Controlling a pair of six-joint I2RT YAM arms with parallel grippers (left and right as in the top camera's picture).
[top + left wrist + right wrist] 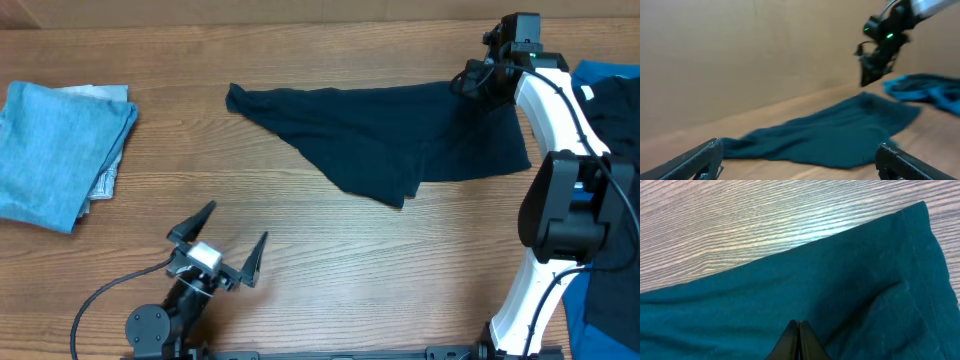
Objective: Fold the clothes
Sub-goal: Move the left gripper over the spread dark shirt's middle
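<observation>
At the far right corner of the dark navy fabric garment (400, 140), the right gripper (799, 326) hovers shut and empty above the cloth, apparently to fold it, while the left gripper (232, 232) hangs near the garment, fingers spread.

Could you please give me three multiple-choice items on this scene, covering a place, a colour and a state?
1. Where does the folded light blue pile lie? A. the table's left end B. the middle C. under the right arm
2. What colour is the spread-out garment? A. red B. dark navy C. white
3. How is the left gripper? A. open B. shut on cloth C. shut, empty
Answers: 1 A, it sits by the left edge; 2 B, near-black blue; 3 A, its jaws stand wide apart.
</observation>
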